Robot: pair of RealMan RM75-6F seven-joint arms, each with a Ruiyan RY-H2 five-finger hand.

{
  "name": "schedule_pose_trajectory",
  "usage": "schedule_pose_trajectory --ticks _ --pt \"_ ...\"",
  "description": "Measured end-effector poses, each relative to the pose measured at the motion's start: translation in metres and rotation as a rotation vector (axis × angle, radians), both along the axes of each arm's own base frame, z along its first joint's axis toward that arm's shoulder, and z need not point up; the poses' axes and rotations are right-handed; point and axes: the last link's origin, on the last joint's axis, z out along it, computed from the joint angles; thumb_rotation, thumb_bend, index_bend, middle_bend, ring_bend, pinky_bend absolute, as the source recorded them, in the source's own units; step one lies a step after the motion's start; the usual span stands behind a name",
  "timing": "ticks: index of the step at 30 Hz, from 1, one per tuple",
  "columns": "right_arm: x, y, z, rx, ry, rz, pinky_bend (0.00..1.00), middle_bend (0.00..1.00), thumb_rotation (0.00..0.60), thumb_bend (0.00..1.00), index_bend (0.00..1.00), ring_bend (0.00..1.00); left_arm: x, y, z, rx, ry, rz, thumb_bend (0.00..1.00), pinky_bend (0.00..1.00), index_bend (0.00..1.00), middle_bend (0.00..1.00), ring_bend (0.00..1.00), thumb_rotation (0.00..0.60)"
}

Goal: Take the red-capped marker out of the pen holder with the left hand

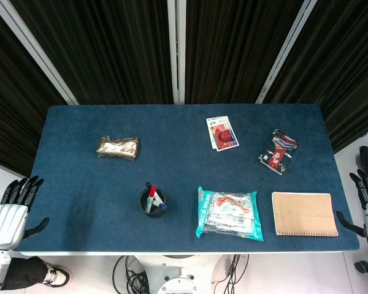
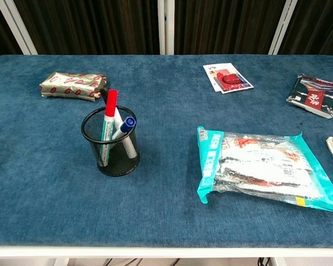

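Note:
A black mesh pen holder (image 1: pixel 152 201) (image 2: pixel 111 142) stands near the table's front edge, left of centre. The red-capped marker (image 2: pixel 109 115) (image 1: pixel 149 195) leans upright in it beside a blue-capped pen (image 2: pixel 126 125) and a black one. My left hand (image 1: pixel 13 207) hangs off the table's left front corner with fingers spread, holding nothing, far from the holder. At the right edge my right hand (image 1: pixel 367 197) is also off the table, fingers apart and empty. Neither hand shows in the chest view.
A teal snack bag (image 1: pixel 229 214) (image 2: pixel 263 169) lies right of the holder. A tan notebook (image 1: pixel 304 214) is at the front right, a dark packet (image 1: pixel 278 151) and a small card (image 1: pixel 221 133) further back, a gold packet (image 1: pixel 118 147) (image 2: pixel 72 85) at the back left.

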Motion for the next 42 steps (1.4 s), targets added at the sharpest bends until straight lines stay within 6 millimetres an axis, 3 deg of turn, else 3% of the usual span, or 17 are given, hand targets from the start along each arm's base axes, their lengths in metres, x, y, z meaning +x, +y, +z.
schedule_pose_trajectory --ticks 12,18,27,42 --pt "0.000 0.000 0.001 -0.006 -0.002 0.004 0.00 0.00 0.600 0.18 0.00 0.00 0.003 0.001 -0.001 -0.003 0.000 -0.013 0.21 0.00 0.03 0.00 0.00 0.600" --pt "0.002 -0.002 0.003 -0.011 -0.006 0.007 0.00 0.00 0.600 0.18 0.00 0.00 0.015 0.006 -0.003 -0.032 0.004 -0.072 0.21 0.01 0.05 0.00 0.00 0.600" --pt "0.008 -0.004 0.009 -0.025 -0.015 0.020 0.00 0.00 0.600 0.18 0.00 0.00 0.054 0.024 -0.016 -0.131 0.023 -0.215 0.21 0.07 0.08 0.02 0.00 0.600" --pt "0.016 -0.002 0.019 -0.029 -0.035 0.038 0.00 0.00 0.600 0.18 0.00 0.00 0.123 0.063 -0.067 -0.355 -0.070 -0.360 0.23 0.15 0.12 0.08 0.00 0.600"
